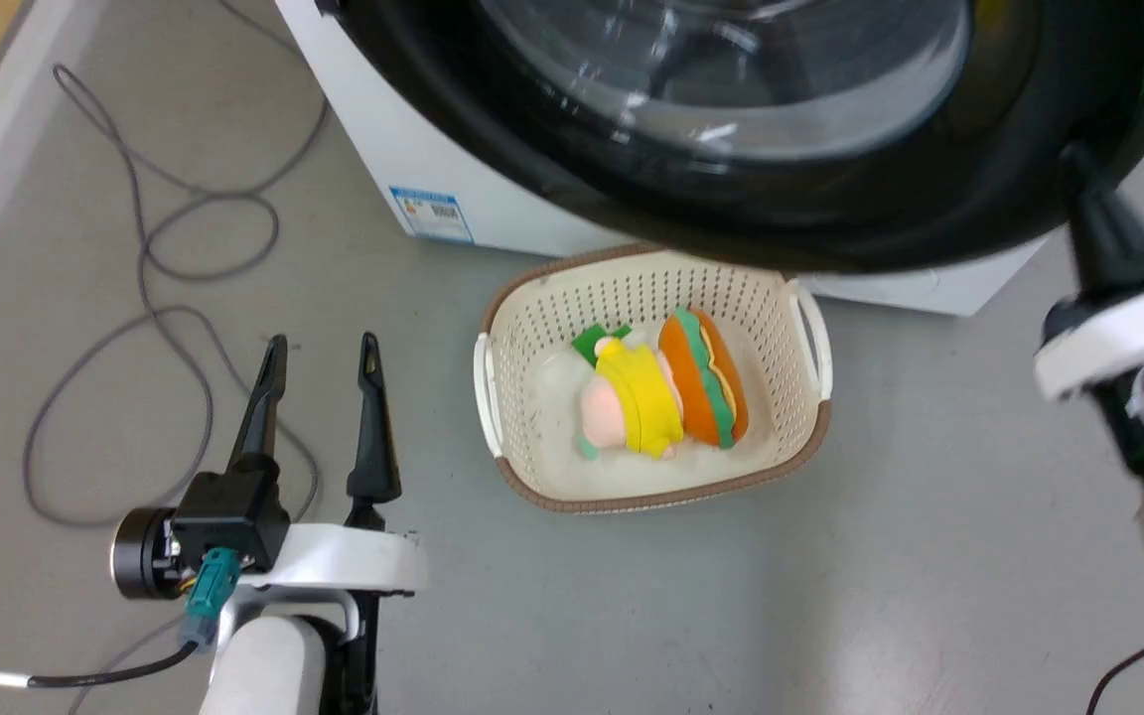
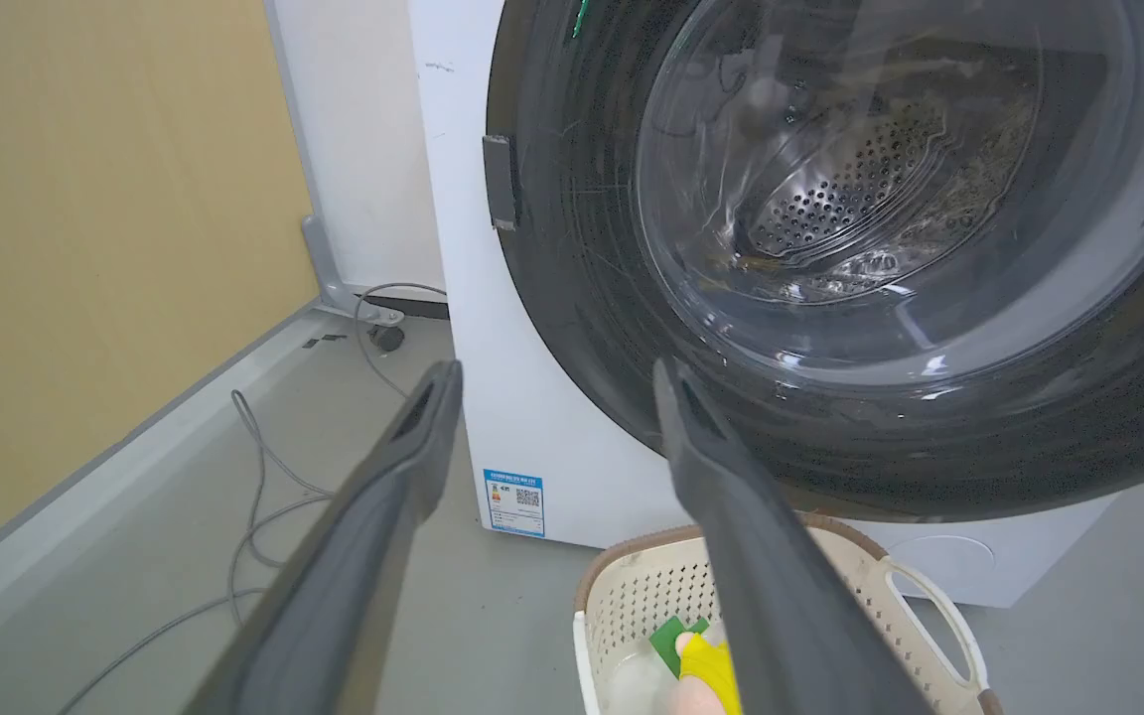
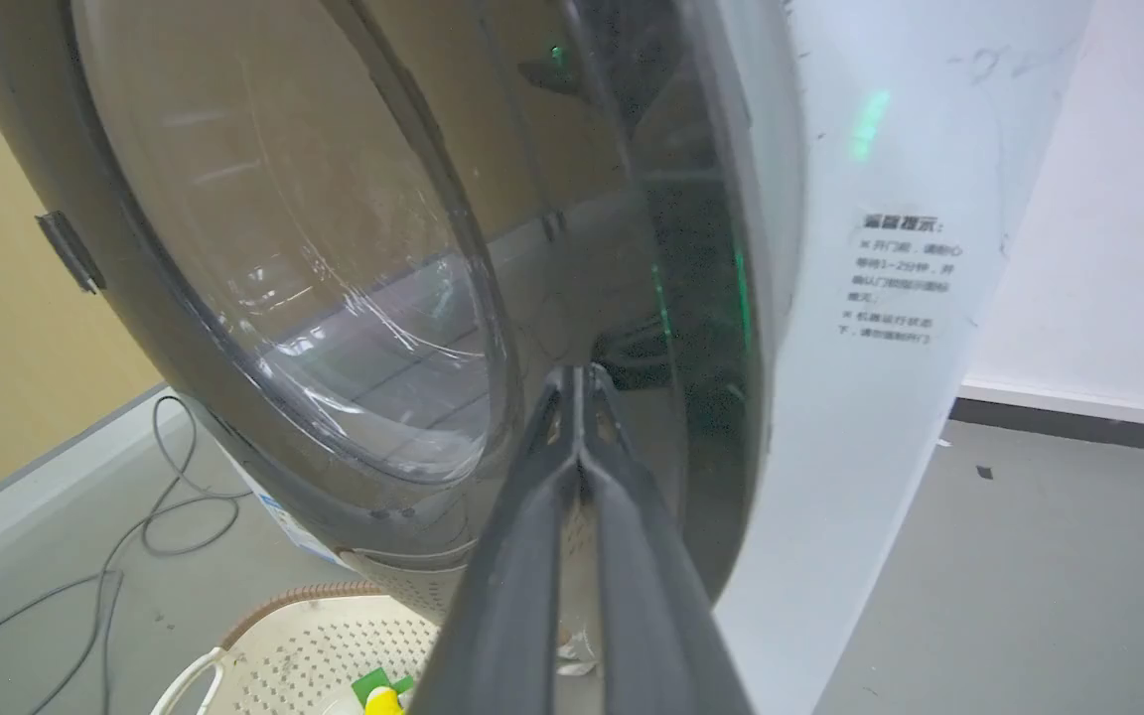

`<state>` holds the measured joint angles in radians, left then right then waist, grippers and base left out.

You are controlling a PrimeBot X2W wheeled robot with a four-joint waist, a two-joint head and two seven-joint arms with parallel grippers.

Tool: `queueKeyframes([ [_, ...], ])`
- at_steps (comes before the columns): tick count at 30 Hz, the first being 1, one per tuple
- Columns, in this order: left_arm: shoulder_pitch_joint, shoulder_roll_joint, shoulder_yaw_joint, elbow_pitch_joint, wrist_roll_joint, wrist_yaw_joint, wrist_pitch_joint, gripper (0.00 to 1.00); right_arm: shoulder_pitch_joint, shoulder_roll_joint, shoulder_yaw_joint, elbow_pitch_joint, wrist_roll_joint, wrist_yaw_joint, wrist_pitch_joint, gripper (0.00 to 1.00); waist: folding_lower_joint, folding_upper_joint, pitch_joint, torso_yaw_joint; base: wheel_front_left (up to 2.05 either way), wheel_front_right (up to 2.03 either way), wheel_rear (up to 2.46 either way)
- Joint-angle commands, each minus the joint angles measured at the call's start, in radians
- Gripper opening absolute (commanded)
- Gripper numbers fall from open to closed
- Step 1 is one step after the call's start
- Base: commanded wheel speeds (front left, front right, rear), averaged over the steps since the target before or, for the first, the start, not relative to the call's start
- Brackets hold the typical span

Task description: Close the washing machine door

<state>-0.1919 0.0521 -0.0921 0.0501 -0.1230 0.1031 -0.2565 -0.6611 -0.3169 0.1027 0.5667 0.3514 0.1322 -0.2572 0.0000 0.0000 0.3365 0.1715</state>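
The washing machine door [image 1: 929, 199] is round with a glossy black rim and a bulging glass window. It fills the top of the head view. In the left wrist view the washing machine door [image 2: 582, 298] lies close against the white washing machine [image 2: 453, 298], and the perforated steel drum [image 2: 830, 189] shows through the glass. A small black handle tab [image 2: 500, 182] sits on the rim's left side. My right gripper [image 3: 580, 375] is shut with nothing in it, its tips against the door's black rim [image 3: 701, 298]. My left gripper [image 1: 322, 350] hangs open over the floor, apart from the door.
A cream perforated basket [image 1: 552, 308] with plush toys [image 1: 661, 392] stands on the grey floor just below the door. Grey cables [image 1: 145, 248] loop across the floor at the left, near a yellow wall [image 2: 85, 248]. A blue QR sticker [image 1: 431, 214] is on the machine's lower front.
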Motion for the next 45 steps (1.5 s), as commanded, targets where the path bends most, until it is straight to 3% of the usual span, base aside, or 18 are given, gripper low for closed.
queueKeyframes([
  [1, -0.021, -0.001, -0.007, -0.006, -0.007, 0.008, -0.005, 1.0, -0.045, -0.013, -0.012, 0.024, 0.003, -0.002, -0.005, 0.0, 0.0, 0.0, 0.024, 0.008, 0.0, 0.0, 0.0],
  [15, -0.05, -0.002, -0.02, -0.013, -0.031, 0.026, -0.005, 1.0, -0.225, -0.058, -0.032, 0.161, -0.031, -0.002, -0.005, 0.0, 0.0, 0.0, 0.068, 0.028, 0.0, 0.0, 0.0],
  [23, -0.05, -0.002, -0.012, -0.011, -0.027, 0.029, -0.005, 1.0, -0.243, -0.039, -0.048, 0.188, -0.065, -0.002, -0.005, 0.0, 0.0, 0.0, 0.06, 0.016, 0.0, 0.0, 0.0],
  [27, -0.033, -0.002, -0.002, 0.003, -0.019, 0.03, -0.005, 1.0, -0.178, -0.028, -0.061, 0.116, -0.094, -0.002, -0.005, 0.0, 0.0, 0.0, 0.018, -0.007, 0.0, 0.0, 0.0],
  [33, 0.003, -0.002, 0.027, 0.027, 0.006, 0.02, -0.005, 1.0, -0.013, 0.006, -0.127, -0.086, -0.177, -0.002, -0.005, 0.0, 0.0, 0.0, -0.068, -0.065, 0.0, 0.0, 0.0],
  [39, 0.043, -0.002, 0.053, 0.045, 0.031, 0.01, -0.005, 1.0, 0.157, 0.083, -0.182, -0.281, -0.238, -0.002, -0.005, 0.0, 0.0, 0.0, -0.151, -0.128, 0.0, 0.0, 0.0],
  [45, 0.095, -0.002, 0.072, 0.058, 0.045, 0.005, -0.005, 1.0, 0.314, 0.164, -0.179, -0.335, -0.253, -0.002, -0.005, 0.0, 0.0, 0.0, -0.221, -0.177, 0.0, 0.0, 0.0],
])
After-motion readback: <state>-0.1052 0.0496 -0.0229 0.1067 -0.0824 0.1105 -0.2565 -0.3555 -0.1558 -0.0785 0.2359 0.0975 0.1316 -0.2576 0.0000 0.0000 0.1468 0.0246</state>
